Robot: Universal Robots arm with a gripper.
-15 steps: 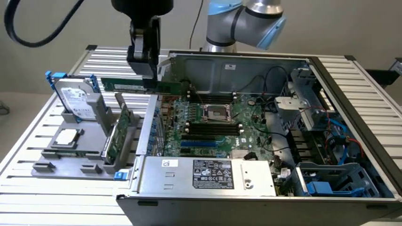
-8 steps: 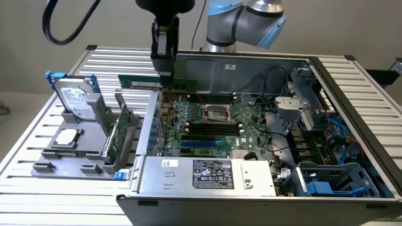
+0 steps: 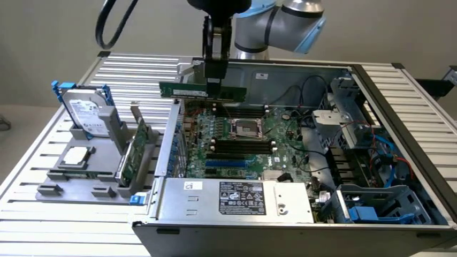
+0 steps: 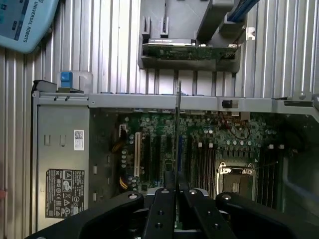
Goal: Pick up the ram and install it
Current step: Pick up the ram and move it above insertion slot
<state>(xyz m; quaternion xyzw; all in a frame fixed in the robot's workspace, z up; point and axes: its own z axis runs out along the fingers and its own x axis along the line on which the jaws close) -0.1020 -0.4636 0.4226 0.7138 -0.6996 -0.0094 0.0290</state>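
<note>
The ram [image 3: 203, 90], a long thin green stick, hangs level above the far side of the open computer case. My gripper [image 3: 215, 81] is shut on its top edge near the middle, pointing straight down. In the wrist view the ram [image 4: 177, 130] appears edge-on as a thin line running out from between my gripper [image 4: 176, 183] fingers. It hovers over the motherboard [image 4: 164, 149], apart from it. The long black slots [image 3: 243, 145] lie beside the CPU socket [image 3: 245, 127], lower in the case than the stick.
The case [image 3: 300, 227] lies open on a slatted metal table [image 3: 64, 214]. A grey fixture [image 3: 75, 179] on the exterior view's left holds a hard drive [image 3: 84, 113] and a shorter green card [image 3: 132, 152]. The power supply [image 3: 243, 198] and blue drive bays [image 3: 375, 206] fill the case's near side.
</note>
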